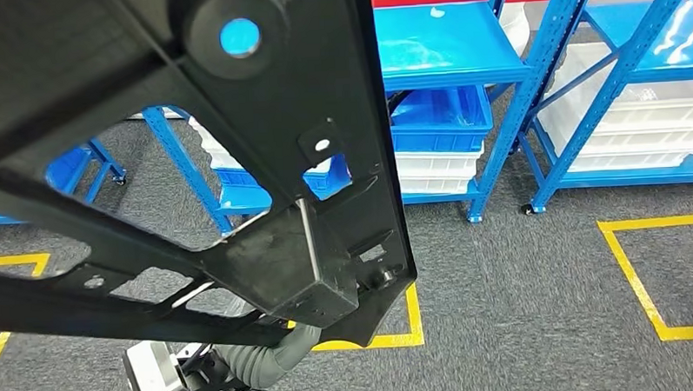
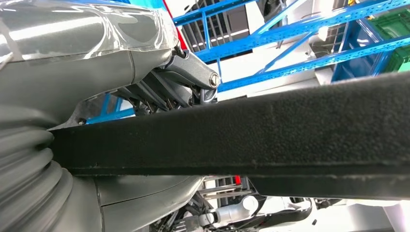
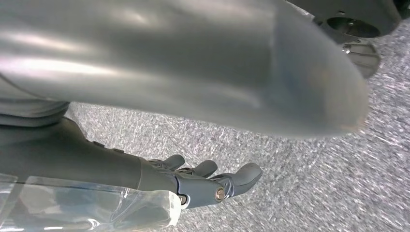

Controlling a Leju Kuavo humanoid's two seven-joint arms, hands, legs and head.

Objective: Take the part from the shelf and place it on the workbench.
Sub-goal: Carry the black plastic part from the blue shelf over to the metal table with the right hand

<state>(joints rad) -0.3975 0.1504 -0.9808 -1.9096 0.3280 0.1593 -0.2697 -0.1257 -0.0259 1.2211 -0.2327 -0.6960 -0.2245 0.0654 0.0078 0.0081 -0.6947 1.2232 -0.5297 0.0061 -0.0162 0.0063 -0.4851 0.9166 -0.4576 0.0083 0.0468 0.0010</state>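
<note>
Writing or labels: none legible. Left hand (image 2: 159, 72) grips the black part (image 1: 237, 147), held up before blue shelves (image 1: 460, 61), its long axis slanting. Right hand (image 3: 203, 181) hangs over grey floor (image 3: 309, 183), fingers loosely extended, holding nothing.

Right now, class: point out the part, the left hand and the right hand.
part (image 1: 264, 164): head view, central black frame.
left hand (image 2: 92, 63): left wrist view, grey cover above the part.
right hand (image 3: 203, 183): right wrist view, dark fingers.

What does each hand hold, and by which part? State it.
The left hand grips the large black part by a flat bar along its frame. The right hand holds nothing, its fingers loosely curled above the carpet.
</note>
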